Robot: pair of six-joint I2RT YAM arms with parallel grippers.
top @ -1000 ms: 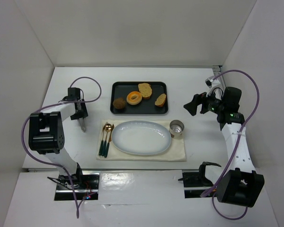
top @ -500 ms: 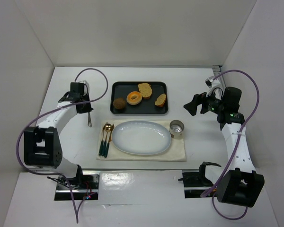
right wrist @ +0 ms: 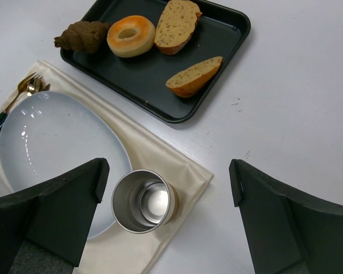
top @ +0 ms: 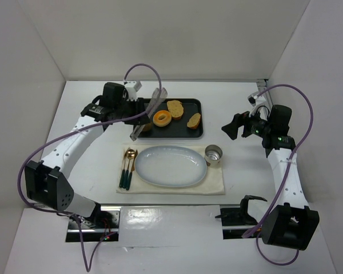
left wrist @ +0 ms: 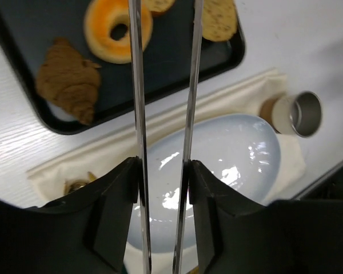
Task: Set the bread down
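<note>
Gripper, left wrist view: left gripper (left wrist: 163,171) clamped on metal tongs (left wrist: 138,103), one finger pressing each blade from outside; blades slightly apart, nothing between them
Bread, left wrist view: bread (left wrist: 118,29) lies on the dark tray (left wrist: 160,63) beside a brown lump (left wrist: 68,80); left blade crosses its right edge; tong tips out of frame
Gripper, right wrist view: right gripper (right wrist: 167,171) spread wide, holding nothing, above the cloth (right wrist: 160,151) and steel cup (right wrist: 144,201)
Bread, right wrist view: on the tray between lump and toast slice (right wrist: 174,25)
Bread, top view: mid-tray, behind the white plate (top: 170,165); right gripper well apart from it
</note>
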